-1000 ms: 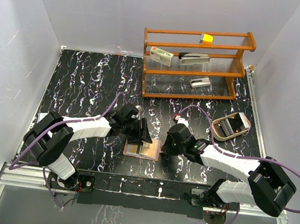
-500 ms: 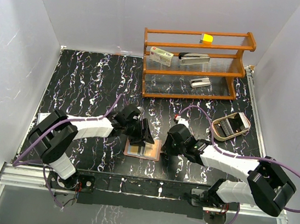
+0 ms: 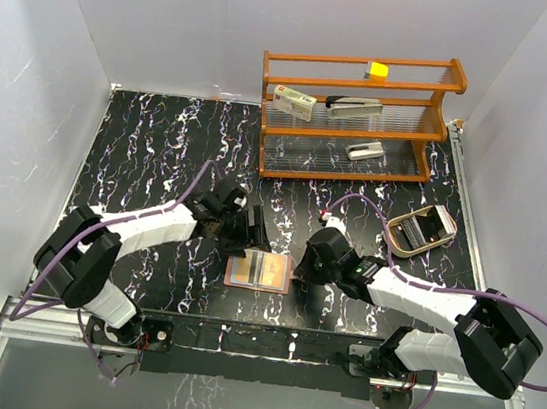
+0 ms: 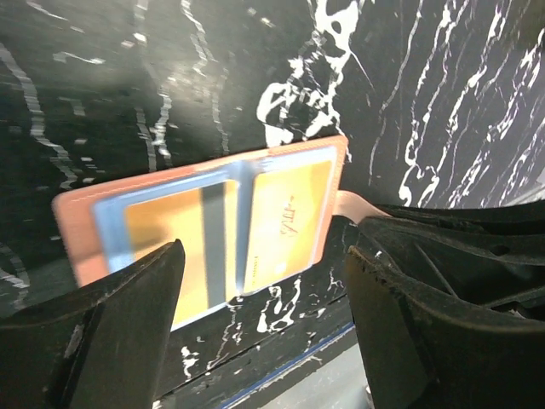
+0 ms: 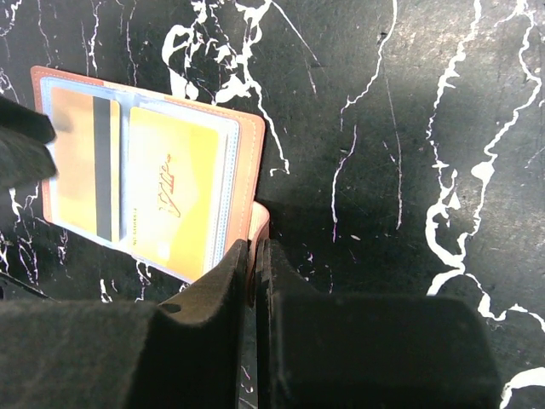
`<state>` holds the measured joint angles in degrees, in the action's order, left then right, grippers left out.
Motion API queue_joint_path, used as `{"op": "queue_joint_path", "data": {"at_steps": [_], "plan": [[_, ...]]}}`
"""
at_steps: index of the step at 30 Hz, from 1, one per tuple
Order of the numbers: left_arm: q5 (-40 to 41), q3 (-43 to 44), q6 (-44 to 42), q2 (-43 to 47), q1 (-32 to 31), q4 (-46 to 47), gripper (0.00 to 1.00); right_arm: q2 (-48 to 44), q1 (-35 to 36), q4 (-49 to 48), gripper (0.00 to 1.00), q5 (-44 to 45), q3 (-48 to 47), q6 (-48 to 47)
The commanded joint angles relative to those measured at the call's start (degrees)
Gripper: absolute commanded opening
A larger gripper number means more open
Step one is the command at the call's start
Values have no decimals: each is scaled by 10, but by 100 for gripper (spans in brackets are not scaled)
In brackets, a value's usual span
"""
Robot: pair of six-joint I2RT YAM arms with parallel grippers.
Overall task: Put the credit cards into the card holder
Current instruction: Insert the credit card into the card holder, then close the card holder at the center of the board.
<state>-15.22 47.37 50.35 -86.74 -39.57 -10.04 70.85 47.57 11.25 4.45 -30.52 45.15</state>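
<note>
The card holder (image 3: 233, 280) lies open on the black marbled table near the front edge. Two orange credit cards sit in its panels: one with a dark stripe (image 5: 81, 162), one with script lettering (image 5: 170, 196). A pale blue border shows around them. My right gripper (image 5: 258, 247) is shut on the holder's small leather tab (image 5: 261, 220) at its right edge. My left gripper (image 4: 266, 256) hovers open just behind the card holder (image 4: 72, 213), its fingers (image 4: 111, 324) spread wide with nothing between them. In the top view the left gripper (image 3: 255, 238) is up and left of the holder.
A wooden rack (image 3: 349, 169) with a white packet (image 3: 294, 101), a yellow block (image 3: 377, 71) and small items stands at the back right. A tan oval tray (image 3: 420, 229) lies to the right. White walls enclose the table.
My left gripper has drawn back up and left off the card holder and opened wider, uncovering both panels. The right gripper has stayed put, shut on the tab.
</note>
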Motion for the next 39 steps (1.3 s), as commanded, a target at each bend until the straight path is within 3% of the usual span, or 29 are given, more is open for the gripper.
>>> {"op": "queue_joint_path", "data": {"at_steps": [1, 13, 29, 39], "plan": [[17, -11, -40, 43, 37, -73, 75, -19, 2, -40, 0, -4, -1, -4], [17, -68, -24, 60, 55, -56, 77, -10, 2, -72, 0, -25, 10, -3], [75, -48, -44, 80, 55, -105, 79, -11, 2, -69, 0, -22, 13, -3], [52, -60, -37, 76, 55, -85, 80, -7, 2, -77, 0, -29, 15, -5]]}}
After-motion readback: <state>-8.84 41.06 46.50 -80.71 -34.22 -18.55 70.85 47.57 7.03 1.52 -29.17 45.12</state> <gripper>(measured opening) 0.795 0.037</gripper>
